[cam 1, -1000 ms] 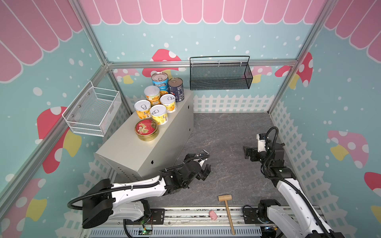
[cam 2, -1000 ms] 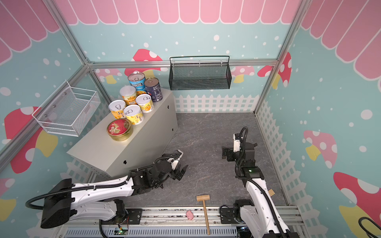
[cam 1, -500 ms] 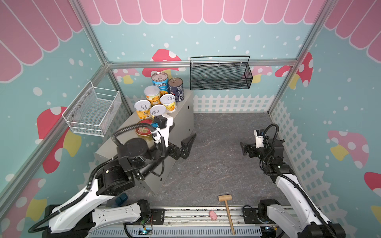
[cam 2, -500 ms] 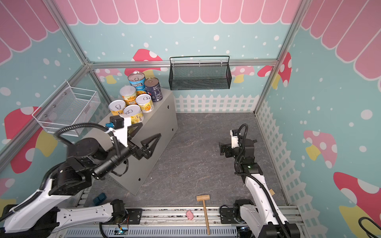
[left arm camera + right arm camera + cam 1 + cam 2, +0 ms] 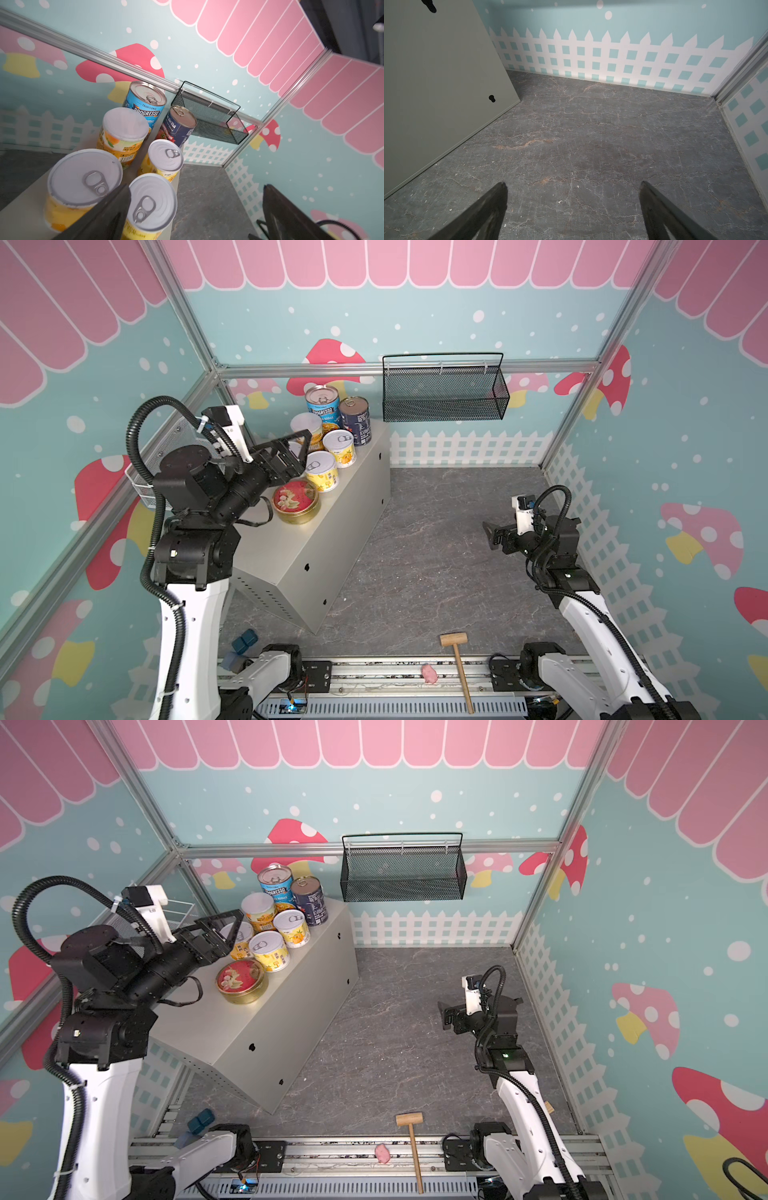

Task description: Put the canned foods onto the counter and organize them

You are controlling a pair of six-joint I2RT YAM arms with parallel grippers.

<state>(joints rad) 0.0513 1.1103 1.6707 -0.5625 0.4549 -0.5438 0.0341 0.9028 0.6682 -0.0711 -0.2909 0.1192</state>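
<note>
On the near side of the left gripper (image 5: 301, 454), jaws wide and empty, lies the red-lidded tin (image 5: 296, 499); under it stand four yellow cans (image 5: 322, 475), with the Progresso can (image 5: 322, 404) and navy can (image 5: 355, 418) beyond, all on the counter (image 5: 291, 547). A second ago this arm lay low by the floor; now it is up over them, so likely only tidying remains. The right gripper (image 5: 490, 535), open too, has barely moved.
</note>
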